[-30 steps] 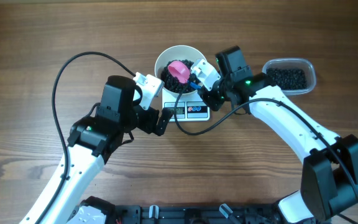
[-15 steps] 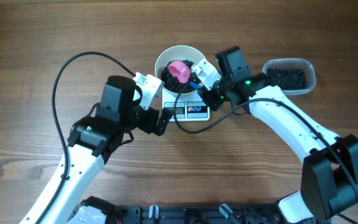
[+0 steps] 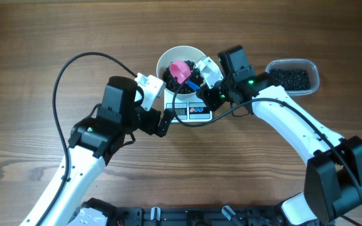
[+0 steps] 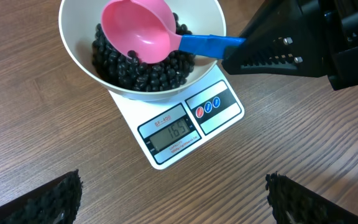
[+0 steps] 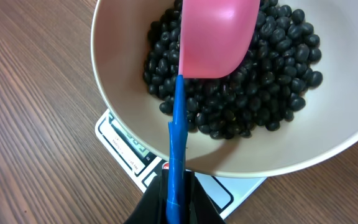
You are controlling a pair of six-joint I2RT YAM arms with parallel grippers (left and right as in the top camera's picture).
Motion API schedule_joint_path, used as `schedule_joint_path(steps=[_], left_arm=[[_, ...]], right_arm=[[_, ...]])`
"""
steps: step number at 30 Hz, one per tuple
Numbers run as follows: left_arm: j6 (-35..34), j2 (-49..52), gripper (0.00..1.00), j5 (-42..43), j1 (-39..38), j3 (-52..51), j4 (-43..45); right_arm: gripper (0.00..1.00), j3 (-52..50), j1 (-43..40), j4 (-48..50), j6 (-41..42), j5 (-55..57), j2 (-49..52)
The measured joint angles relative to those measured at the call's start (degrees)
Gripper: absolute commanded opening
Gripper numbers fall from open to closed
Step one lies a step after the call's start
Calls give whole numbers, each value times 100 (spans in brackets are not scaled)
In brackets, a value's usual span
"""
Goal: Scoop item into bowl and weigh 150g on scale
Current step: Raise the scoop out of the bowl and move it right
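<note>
The white bowl [image 3: 162, 59] stands on the white scale [image 3: 193, 113] and holds a heap of black beans, the item [image 3: 170, 80]. A pink scoop [image 3: 180, 69] with a blue handle is held tipped above the beans, its cup empty [image 4: 138, 28]. My right gripper [image 5: 178, 193] is shut on the blue handle [image 5: 178, 137] just outside the bowl rim [image 5: 123, 93]. My left gripper [image 4: 176, 205] hangs open over bare wood in front of the scale [image 4: 219, 118], holding nothing. The scale's display [image 4: 173, 132] seems to read 165.
A clear plastic tub [image 3: 292, 76] of more black beans sits to the right of the bowl, behind my right arm. A black cable [image 3: 65, 75] loops over the table on the left. Bare wooden tabletop surrounds the scale.
My right gripper has shifted slightly toward the bowl with the scoop. The left arm has not moved.
</note>
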Motion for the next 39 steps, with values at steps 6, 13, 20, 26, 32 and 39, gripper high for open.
schedule_joint_path(steps=[6,13,20,26,32,39], left_arm=[[0,0,100,0,0,0,2],[0,0,100,0,0,0,0],[0,0,100,0,0,0,0],[0,0,100,0,0,0,0],[0,0,100,0,0,0,0],[0,0,100,0,0,0,0]], right_arm=[[4,0,-11,-11,57,-39,-13],[4,0,-291,-7,295,-66,-223],[4,0,-516,13,376,-315,-457],[4,0,-516,13,378,-485,-551],[4,0,-516,13,382,-494,-551],[4,0,-518,11,494,-566,-721]])
